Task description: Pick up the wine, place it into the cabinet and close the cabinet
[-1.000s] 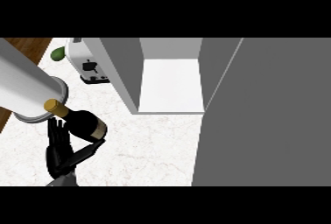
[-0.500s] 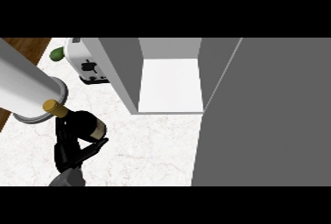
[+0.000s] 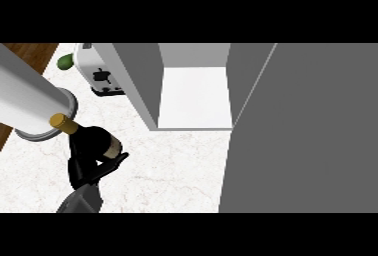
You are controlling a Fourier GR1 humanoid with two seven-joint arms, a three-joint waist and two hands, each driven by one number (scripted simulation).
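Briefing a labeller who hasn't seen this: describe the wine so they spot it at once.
Start at the open cabinet, then look left and down over the white counter. The wine is the dark bottle with a tan cap, standing on the counter with the left hand around it; the toaster farther back is white.

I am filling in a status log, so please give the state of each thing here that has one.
cabinet: open, wine not yet inside.
wine: standing on the counter, not yet held.
left hand: around the wine, not yet holding it.
right hand: not in view.
toaster: upright, untouched.
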